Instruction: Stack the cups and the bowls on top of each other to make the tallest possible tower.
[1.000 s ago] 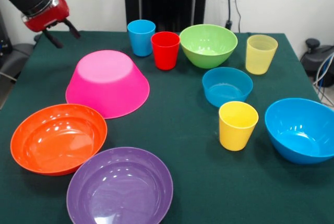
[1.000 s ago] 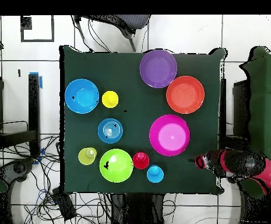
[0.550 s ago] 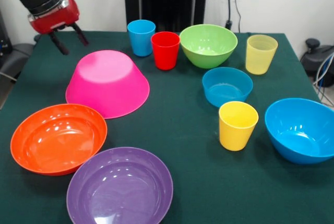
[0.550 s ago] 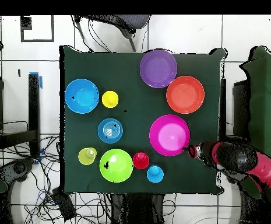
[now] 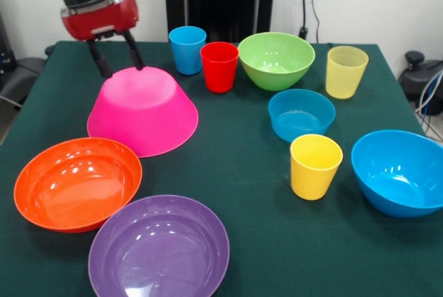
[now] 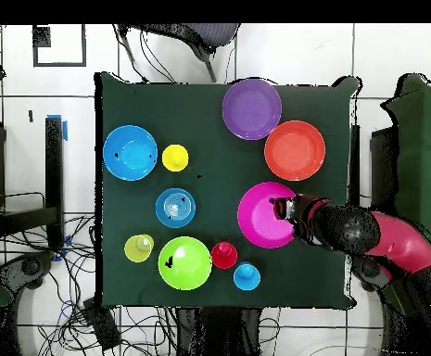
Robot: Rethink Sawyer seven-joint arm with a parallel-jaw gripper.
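The large pink bowl (image 5: 142,110) (image 6: 263,219) lies upside down at the table's left, with nothing on top of it. My gripper (image 5: 118,58) (image 6: 282,208) hangs open and empty, its fingertips just above the bowl's far rim. Orange bowl (image 5: 77,183) and purple bowl (image 5: 159,247) sit upright nearer the camera. Blue cup (image 5: 187,49) and red cup (image 5: 219,66) stand beside the green bowl (image 5: 276,59). To the right are the small blue bowl (image 5: 301,114), yellow cup (image 5: 315,165), pale yellow cup (image 5: 346,70) and a bigger blue bowl (image 5: 400,171).
The dark green table (image 5: 242,165) carries every piece, with the orange and purple bowls touching. The red and black arm (image 6: 386,239) reaches in over the table's edge beside the pink bowl. Cables and chairs lie on the floor around the table.
The gripper has swung in from beyond the table's corner to over the pink bowl's far rim, and sits higher. No cup or bowl has moved.
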